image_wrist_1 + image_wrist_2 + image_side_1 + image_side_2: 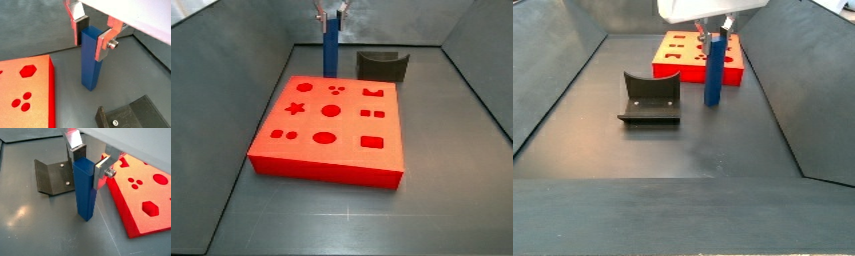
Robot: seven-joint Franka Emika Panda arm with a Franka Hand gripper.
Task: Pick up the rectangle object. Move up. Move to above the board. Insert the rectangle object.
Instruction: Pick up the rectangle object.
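The gripper (89,162) is clamped on the top of the rectangle object (83,190), which stands upright just beside the board (143,203), at the board's 12 o'clock in a side view. The high grip (bar long below it) could let it tilt and jam at insertion. Whether its foot touches the floor is unclear.

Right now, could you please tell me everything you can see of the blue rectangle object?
The rectangle object is a tall, slim, plain blue bar of rectangular section, smooth and matte like plastic. It stands upright beside the board, apart from it; whether its lower end rests on the grey floor cannot be told. The gripper is at its upper end, jaws set on opposite faces. The fixture stands nearby, not touching.
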